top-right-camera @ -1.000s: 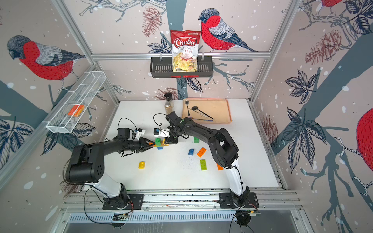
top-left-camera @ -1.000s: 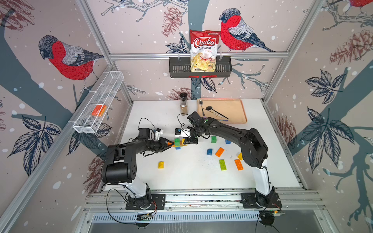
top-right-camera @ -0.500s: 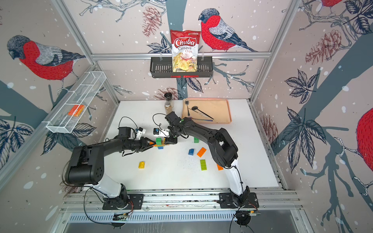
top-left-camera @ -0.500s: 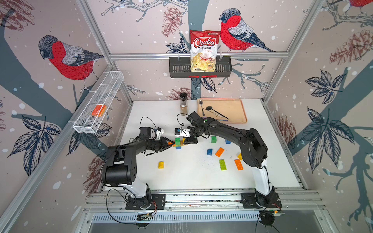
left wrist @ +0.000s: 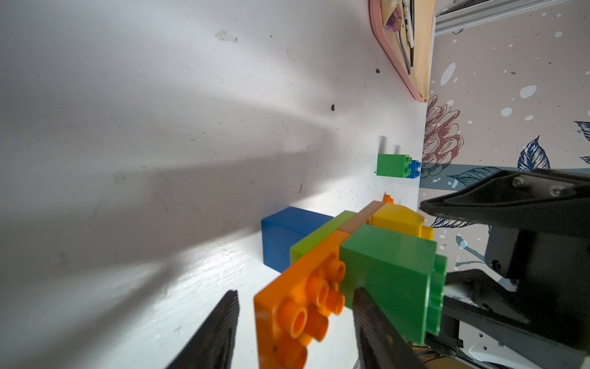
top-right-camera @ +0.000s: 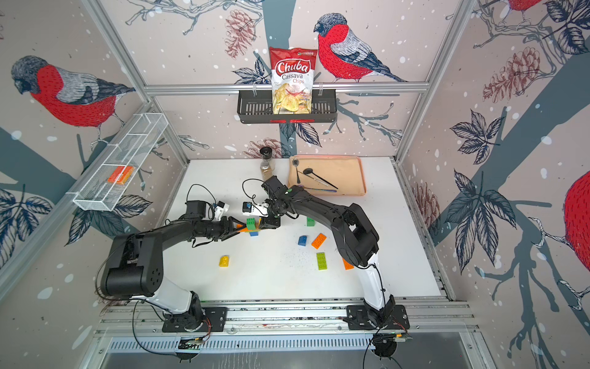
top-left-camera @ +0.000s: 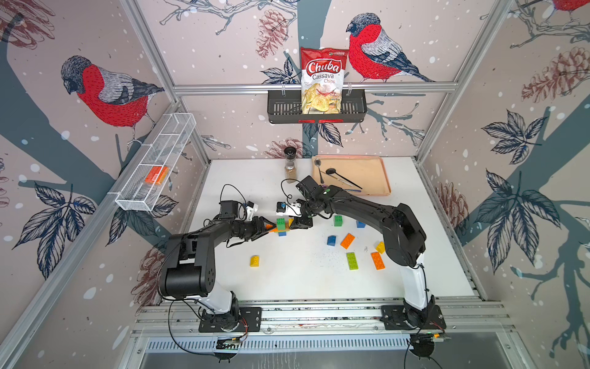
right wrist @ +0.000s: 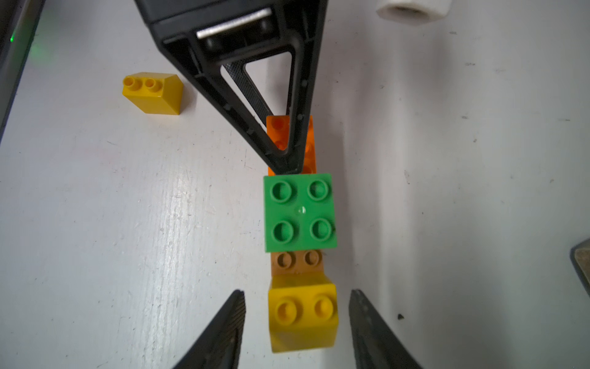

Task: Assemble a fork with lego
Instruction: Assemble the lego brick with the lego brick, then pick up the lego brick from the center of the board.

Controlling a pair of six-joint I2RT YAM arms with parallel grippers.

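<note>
The left gripper (left wrist: 295,322) stands spread around the free end of the orange brick (left wrist: 297,306). Bare bench (top-left-camera: 287,281) shows between one finger and the brick, so it pinches nothing. Straight ahead of it is the lego build (top-left-camera: 282,225): a green square brick (right wrist: 300,212) sits on the orange one, then a brown strip, then a yellow sloped brick (right wrist: 301,314). A lime brick and a blue brick (left wrist: 287,236) sit underneath, toward the bench. The right gripper (right wrist: 297,319) straddles the yellow end, its jaws parted with a gap on each side, holding nothing.

Behind the right gripper, loose bricks lie scattered well apart, among them a green one (top-left-camera: 338,220) and a blue one (top-left-camera: 331,240). The step in hand looks like a release after a join. The next move likely calls for both grippers to back straight off without dragging the build. One would then fetch a small brick for another prong while the other steadies the handle.
</note>
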